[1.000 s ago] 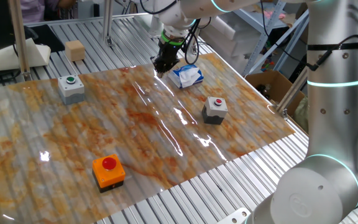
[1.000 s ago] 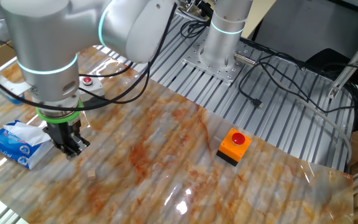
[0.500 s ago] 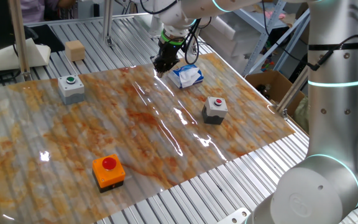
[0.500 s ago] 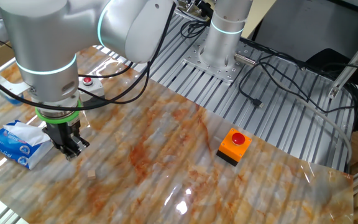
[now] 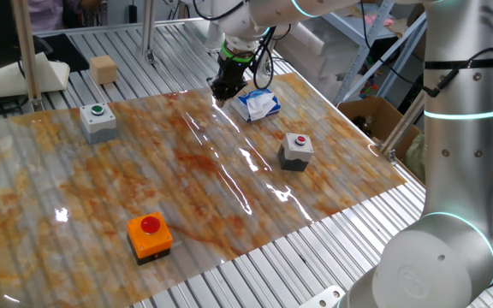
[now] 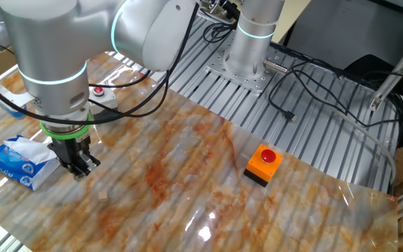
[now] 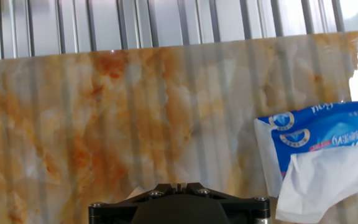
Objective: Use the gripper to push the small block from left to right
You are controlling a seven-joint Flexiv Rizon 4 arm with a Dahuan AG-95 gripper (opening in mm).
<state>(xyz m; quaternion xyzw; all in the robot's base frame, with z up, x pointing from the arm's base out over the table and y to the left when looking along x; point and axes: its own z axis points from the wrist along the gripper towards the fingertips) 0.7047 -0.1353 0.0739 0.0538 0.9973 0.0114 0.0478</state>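
Note:
The small block (image 5: 103, 68) is a plain tan wooden cube on the ribbed metal table, beyond the far left edge of the marbled mat. It is out of the other two views. My gripper (image 5: 219, 96) hangs far to its right, low over the mat's far edge and beside a tissue pack (image 5: 256, 104). In the other fixed view the gripper (image 6: 80, 172) has its fingers together, with nothing between them. A much tinier tan cube (image 6: 102, 195) lies on the mat a short way from the fingertips. The hand view shows the gripper's black tips (image 7: 179, 185) over the mat, with the tissue pack at the right.
A grey box with a green button (image 5: 98, 121) stands at the mat's left. A grey box with a red button (image 5: 296, 151) stands at the right and an orange box with a red button (image 5: 150, 234) at the front. The tissue pack (image 7: 319, 158) lies close right of the fingers.

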